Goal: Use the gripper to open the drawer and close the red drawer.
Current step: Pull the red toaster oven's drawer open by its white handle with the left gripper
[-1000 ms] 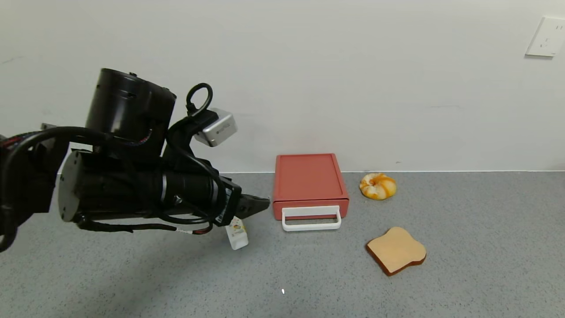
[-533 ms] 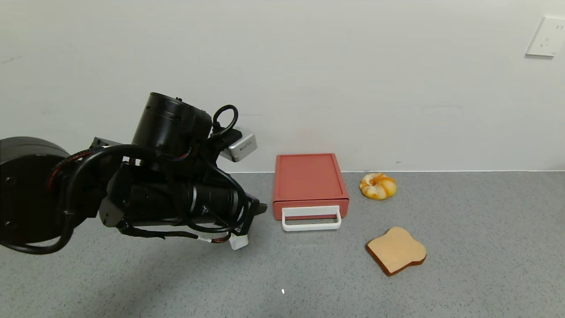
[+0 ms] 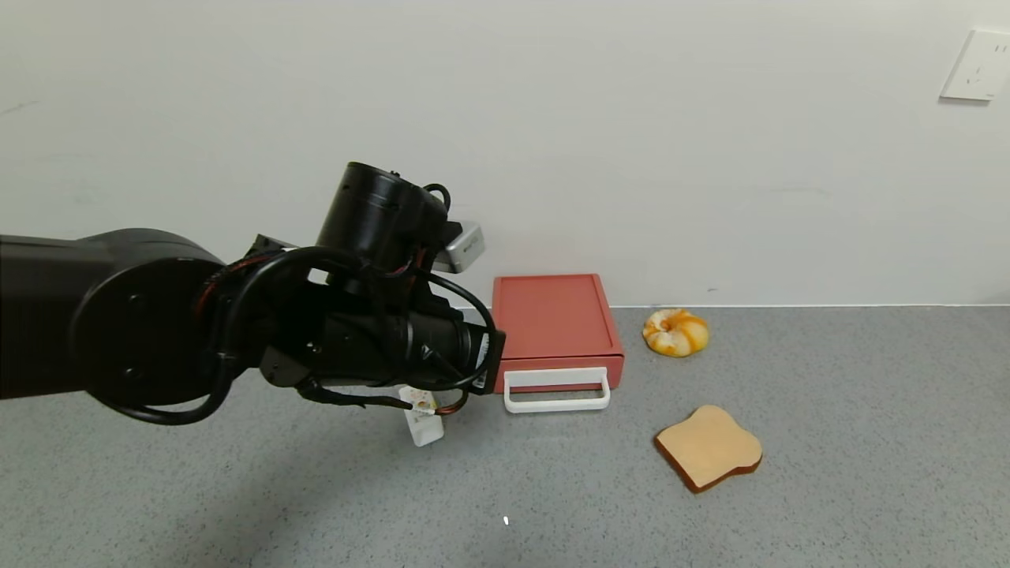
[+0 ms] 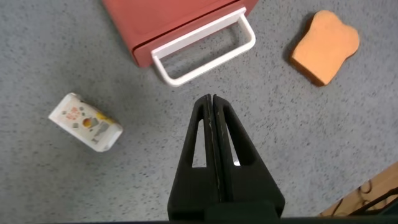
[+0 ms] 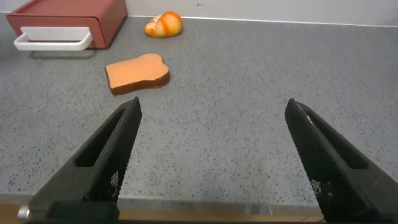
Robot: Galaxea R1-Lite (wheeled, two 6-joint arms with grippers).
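The red drawer [image 3: 552,319] is a flat brick-red box against the back wall. Its tray sits pushed in and its white loop handle [image 3: 556,390] sticks out in front, above the table. My left arm [image 3: 379,339] reaches in from the left, its wrist end just left of the drawer's front corner; the fingers are hidden in the head view. In the left wrist view my left gripper [image 4: 209,98] is shut and empty, hovering a little short of the handle [image 4: 205,53] and drawer [image 4: 168,25]. My right gripper [image 5: 214,104] is open, low over the table's near edge.
A small white carton [image 3: 424,422] lies under my left wrist and shows in the left wrist view [image 4: 85,122]. A toast slice [image 3: 708,446] lies front right of the drawer. A glazed doughnut [image 3: 675,332] sits right of it. A wall socket [image 3: 977,65] is at the top right.
My left arm has swung right and forward toward the drawer's front left corner. Its fingers, seen a second ago, are now hidden behind the wrist. The drawer has not moved.
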